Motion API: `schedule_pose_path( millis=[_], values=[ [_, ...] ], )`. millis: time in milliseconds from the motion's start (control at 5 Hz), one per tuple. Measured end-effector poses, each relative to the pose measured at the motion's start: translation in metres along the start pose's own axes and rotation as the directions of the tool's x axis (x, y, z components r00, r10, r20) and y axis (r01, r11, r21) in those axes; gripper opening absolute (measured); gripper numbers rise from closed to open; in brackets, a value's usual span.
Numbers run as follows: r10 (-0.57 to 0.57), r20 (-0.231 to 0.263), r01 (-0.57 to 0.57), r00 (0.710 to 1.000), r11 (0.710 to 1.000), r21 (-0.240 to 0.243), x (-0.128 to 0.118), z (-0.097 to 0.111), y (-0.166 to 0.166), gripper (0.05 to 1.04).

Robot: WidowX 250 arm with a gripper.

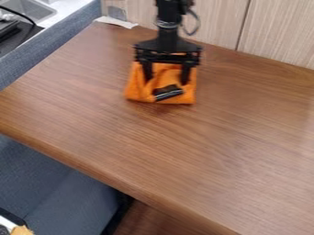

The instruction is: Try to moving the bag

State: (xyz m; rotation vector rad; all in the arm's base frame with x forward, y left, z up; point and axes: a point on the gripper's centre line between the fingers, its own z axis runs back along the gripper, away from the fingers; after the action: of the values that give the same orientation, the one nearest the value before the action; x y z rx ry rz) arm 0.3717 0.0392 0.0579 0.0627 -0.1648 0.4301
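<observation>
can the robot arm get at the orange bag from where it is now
Probably yes: the gripper hangs right at the orange bag with its fingers spread, and nothing seems to block it. The dark object lying on the bag might get in the way of a pinch near the front.

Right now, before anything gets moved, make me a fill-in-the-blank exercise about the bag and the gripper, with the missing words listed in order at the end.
1. The bag is coloured ____.
2. The gripper at the bag is coloured ____.
3. The gripper's two fingers are not together but stand ____.
4. The bag lies on a brown piece of furniture called a ____.

Missing words: orange; black; apart; table.
</observation>
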Motion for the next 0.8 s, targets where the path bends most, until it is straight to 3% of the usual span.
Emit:
schedule_pose_path(
  millis=[400,800],
  values=[
    [0.112,0.012,-0.113,0.994,0.991,0.074,-0.022,0.02,0.038,0.999],
    [0.13,0.036,-0.132,0.991,0.99,0.052,-0.019,0.032,0.039,0.999]
  ],
)
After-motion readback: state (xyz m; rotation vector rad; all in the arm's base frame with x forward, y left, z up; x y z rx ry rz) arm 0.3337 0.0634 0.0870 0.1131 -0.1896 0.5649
